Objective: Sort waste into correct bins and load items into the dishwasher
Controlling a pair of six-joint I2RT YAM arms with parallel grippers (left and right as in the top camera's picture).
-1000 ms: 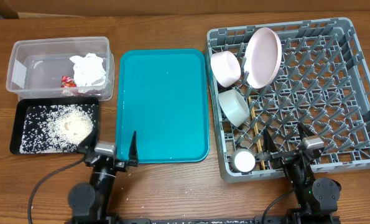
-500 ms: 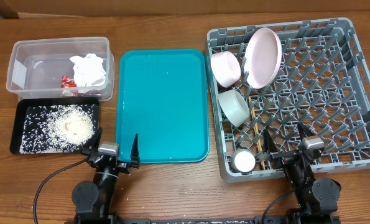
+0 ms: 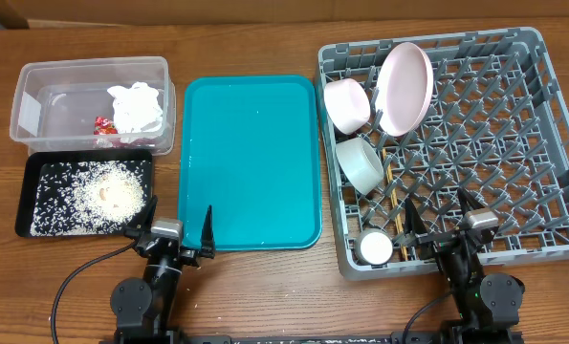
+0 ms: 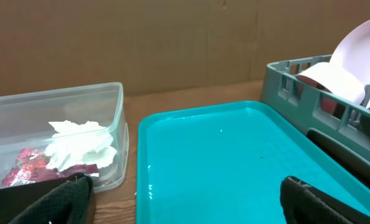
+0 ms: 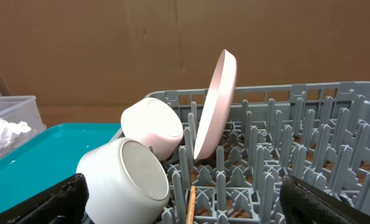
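Inspection of the table, overhead view.

**Waste.** The clear plastic rectangular tub [image 3: 45,81] at upper left holds the crumpled white paper tissue [image 3: 136,105] and the small red crinkled snack wrapper [image 3: 103,123]. The shallow black rectangular tray [image 3: 24,191], just below the tub, holds the loose whitish rice grains [image 3: 102,189]. No waste is seen outside these two bins.

**Dishes.** The large square grey plastic dish rack [image 3: 514,143] fills the right of the frame. Along its left side stand:
- the pale pink round plate [image 3: 404,88], on edge between pegs
- the pinkish-white bowl [image 3: 346,104], beside the plate
- the pale grey-green bowl [image 3: 361,163], below them
- the two thin wooden chopsticks [image 3: 391,196], lying on the lattice
- the small white cup [image 3: 375,247], in the lower left corner of the rack

The large teal plastic serving tray [image 3: 251,162] at centre carries nothing.

**Grippers.** The left gripper [image 3: 179,225] sits at the lower edge of the teal tray with its jaws spread wide, holding nothing. The right gripper [image 3: 439,218] sits at the lower edge of the rack, jaws likewise spread and empty.

**Change.** Over the last second the left arm has lowered slightly and then stopped. The right arm and every object are unmoved.

**Finding.** Both arms appear parked near their bases with nothing left to pick up. In my judgement the task is complete, or within a final settling motion of it.
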